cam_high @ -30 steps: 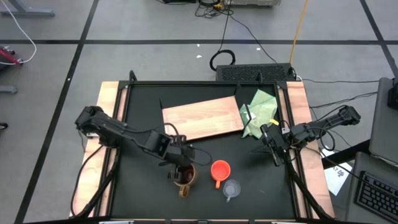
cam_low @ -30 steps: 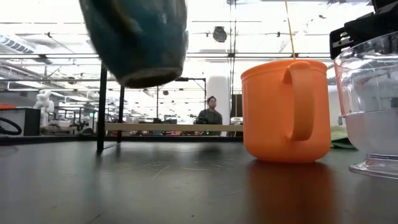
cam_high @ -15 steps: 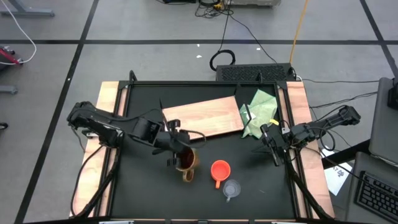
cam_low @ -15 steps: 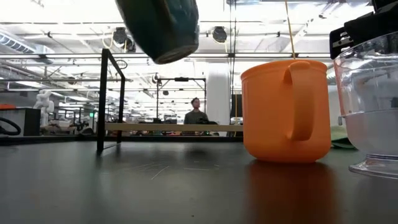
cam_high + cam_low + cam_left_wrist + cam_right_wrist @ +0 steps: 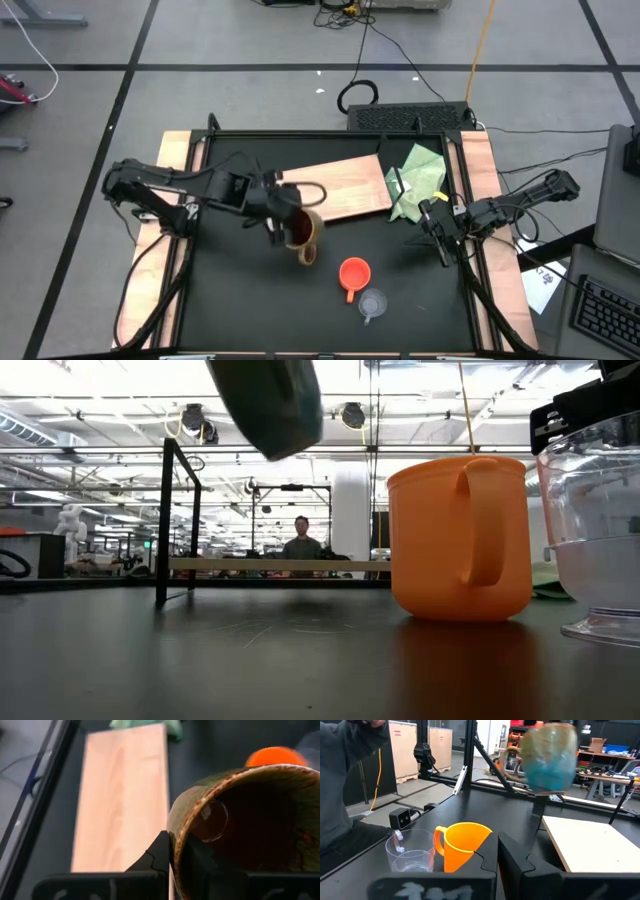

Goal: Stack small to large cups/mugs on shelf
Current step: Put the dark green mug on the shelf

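My left gripper (image 5: 278,222) is shut on the large brown-gold mug (image 5: 300,232), in the air just near the light-wood shelf board (image 5: 325,190). The mug shows high in the low view (image 5: 268,405) and blurred in the right wrist view (image 5: 547,755). The orange cup (image 5: 353,273) and the small clear cup (image 5: 373,303) stand upright on their bases on the black table, toward its near edge. My right gripper (image 5: 440,235) is shut and empty at the table's right edge. My left gripper pinches the mug's rim (image 5: 175,827), with one finger (image 5: 161,855) outside the wall and the other finger (image 5: 200,867) inside the mug. It comes at the rim from the table's left. The mug is lifted clear and tilted, its handle (image 5: 306,256) toward the near edge.
A light green cloth (image 5: 420,180) lies at the shelf board's right end. Black frame posts (image 5: 165,520) stand at the table's edges. A person (image 5: 300,545) stands far off in the room behind.
My left gripper has carried the mug up and toward the table's far edge, from beside the orange cup to the shelf board's near edge. The mug has tipped further over on the way. The orange and clear cups have stayed put.
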Controlling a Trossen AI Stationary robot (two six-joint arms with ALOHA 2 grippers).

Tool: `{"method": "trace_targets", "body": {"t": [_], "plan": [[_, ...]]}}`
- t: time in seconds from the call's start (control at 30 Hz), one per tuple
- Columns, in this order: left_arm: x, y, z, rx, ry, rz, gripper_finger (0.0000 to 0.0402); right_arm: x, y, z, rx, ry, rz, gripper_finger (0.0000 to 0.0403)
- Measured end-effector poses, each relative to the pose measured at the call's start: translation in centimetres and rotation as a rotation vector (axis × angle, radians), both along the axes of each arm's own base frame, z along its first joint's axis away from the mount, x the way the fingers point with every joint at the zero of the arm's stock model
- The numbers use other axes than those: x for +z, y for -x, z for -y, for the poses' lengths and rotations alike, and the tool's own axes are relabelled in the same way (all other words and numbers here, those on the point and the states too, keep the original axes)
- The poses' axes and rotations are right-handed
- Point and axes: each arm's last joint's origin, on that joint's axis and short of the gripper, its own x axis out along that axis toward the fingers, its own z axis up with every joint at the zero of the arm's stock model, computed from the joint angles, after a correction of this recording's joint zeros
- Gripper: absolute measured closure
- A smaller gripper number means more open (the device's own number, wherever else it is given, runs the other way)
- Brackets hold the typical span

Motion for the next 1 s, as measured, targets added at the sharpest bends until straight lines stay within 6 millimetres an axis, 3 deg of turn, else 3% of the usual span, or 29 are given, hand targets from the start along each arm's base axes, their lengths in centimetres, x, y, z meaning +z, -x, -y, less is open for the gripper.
{"method": "trace_targets", "body": {"t": [0.53,0.8,1.0], "plan": [[-1.1,1.9,-8.1,0.141,0.031,-0.239,0.0372,0.0,0.0,0.0,0.002,0.023,0.008,0.0403],[-1.1,2.6,-11.4,0.117,0.099,-0.241,0.0372,0.0,0.0,0.0,0.002,0.026,0.009,0.0403],[-1.0,2.7,-12.5,0.027,0.121,-0.21,0.0372,0.0,0.0,0.0,0.003,0.042,0.015,0.0403]]}}
